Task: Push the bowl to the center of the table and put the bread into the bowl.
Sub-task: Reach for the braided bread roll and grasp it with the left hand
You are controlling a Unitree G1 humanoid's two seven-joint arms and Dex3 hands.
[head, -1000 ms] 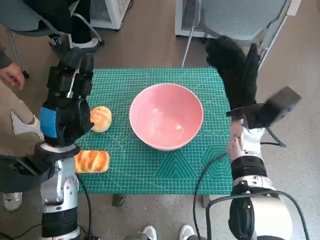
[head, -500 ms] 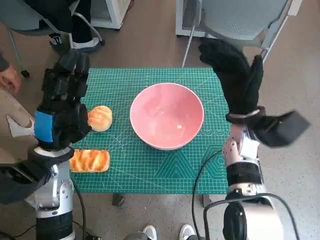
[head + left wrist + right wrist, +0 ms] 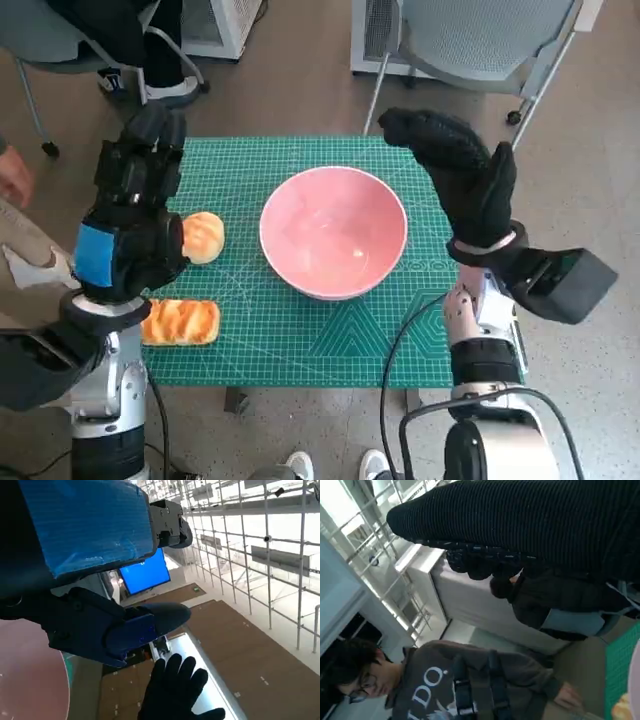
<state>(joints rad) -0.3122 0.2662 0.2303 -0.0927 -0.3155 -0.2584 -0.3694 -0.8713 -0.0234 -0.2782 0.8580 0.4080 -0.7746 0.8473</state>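
Green cutting mat (image 3: 300,340) covers the small table; chair legs and a person's feet show on the brown floor at 12 o'clock.

Progress, your call to check: the pink bowl (image 3: 333,232) sits about mid-mat already, so the push looks done or nearly so. Nothing lies in the bowl. Bread step not yet done.

Count: one bowl. Two breads. The round bun (image 3: 204,237) lies at 9 o'clock from the bowl, just beside your left hand (image 3: 132,235). The long loaf (image 3: 182,322) lies at 8 o'clock, near the mat's edge.

Hands: left hand raised over the mat's 9 o'clock side, fingers (image 3: 140,160) spread, holding nothing. Right hand (image 3: 462,175) raised at 3 o'clock from the bowl, fingers spread, empty.

Left to do: pick up the bread, drop it in the bowl.
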